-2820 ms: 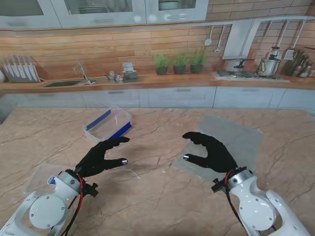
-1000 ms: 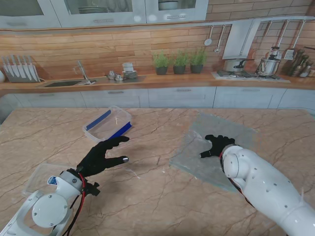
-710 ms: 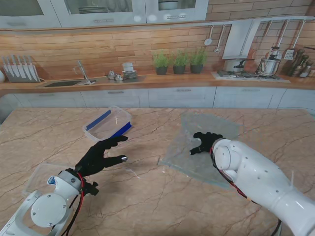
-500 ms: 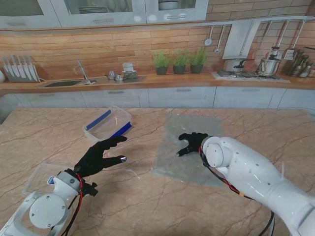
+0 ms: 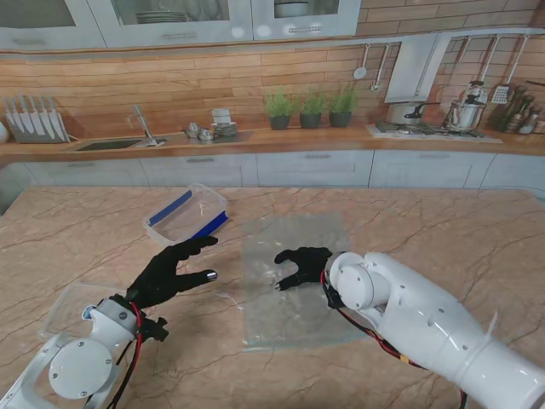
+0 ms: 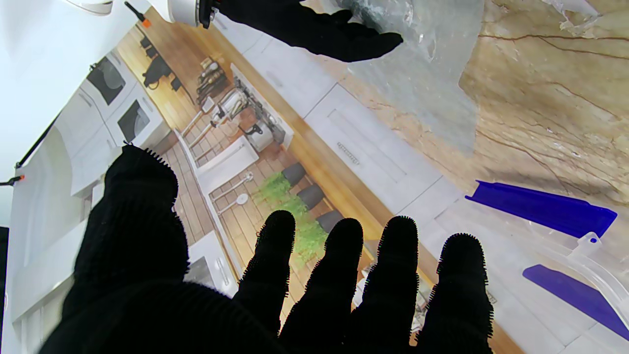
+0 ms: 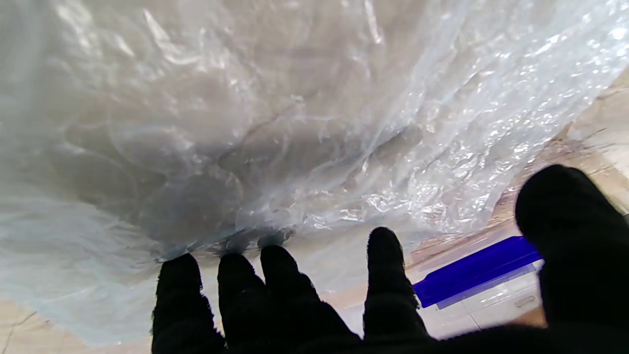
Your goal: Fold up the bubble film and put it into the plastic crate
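bubble film (image 5: 289, 285): flat on bench, long axis running away from me; right hand (image 5: 300, 265) resting spread on it, left hand (image 5: 174, 270) open beside, nothing held.

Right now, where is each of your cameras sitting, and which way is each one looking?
Stand camera: above my shoulders, looking down at the table; shows both arms, left hand, right hand on the bubble film.
Left wrist camera: looks along the left hand's fingers toward the plastic crate.
Right wrist camera: looks along the right hand's fingers at the bubble film.
Shared: all three see the film and the crate's blue edge; the left wrist view also catches my right hand.
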